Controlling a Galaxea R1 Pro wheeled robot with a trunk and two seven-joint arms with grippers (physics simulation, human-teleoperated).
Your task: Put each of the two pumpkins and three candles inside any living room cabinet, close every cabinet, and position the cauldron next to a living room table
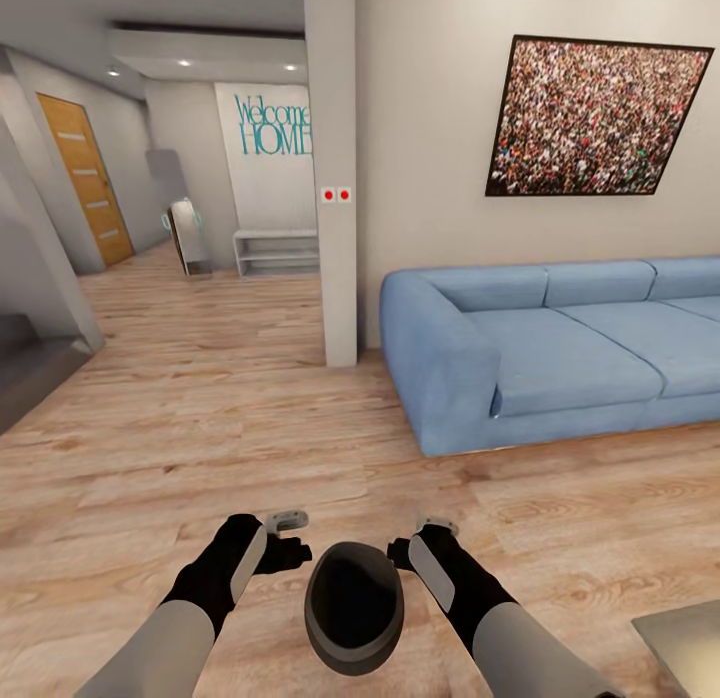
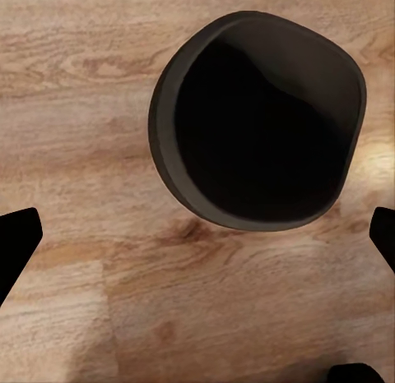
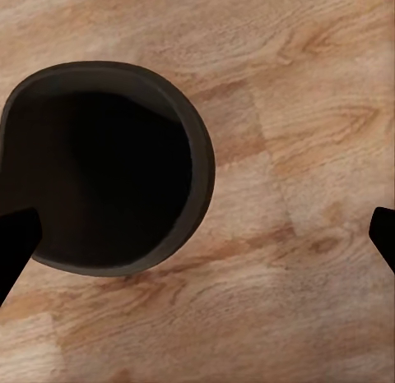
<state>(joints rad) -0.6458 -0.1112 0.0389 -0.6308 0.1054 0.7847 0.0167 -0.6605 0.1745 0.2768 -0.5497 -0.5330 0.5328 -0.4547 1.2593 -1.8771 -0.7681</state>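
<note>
1. Where the head view ends at its lower right corner, a grey glass table [image 1: 685, 643] is cut off.
2. A small round black cauldron [image 1: 354, 606] is seen on the wooden floor [image 1: 200, 418] between the left gripper [image 1: 290, 540] and right gripper [image 1: 418, 541], neither shown touching it.
3. Both grippers are spread wide; open floor lies all around.

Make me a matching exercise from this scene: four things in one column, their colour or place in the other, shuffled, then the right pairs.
Things:
1. cauldron
2. sofa
3. door
4. picture

Descriptions:
A. blue, against the wall on the right
B. black, on the wood floor between the two grippers
C. hanging on the wall above the sofa
D. orange-brown wood, far down the hall on the left

Pairs: 1-B, 2-A, 3-D, 4-C
</note>
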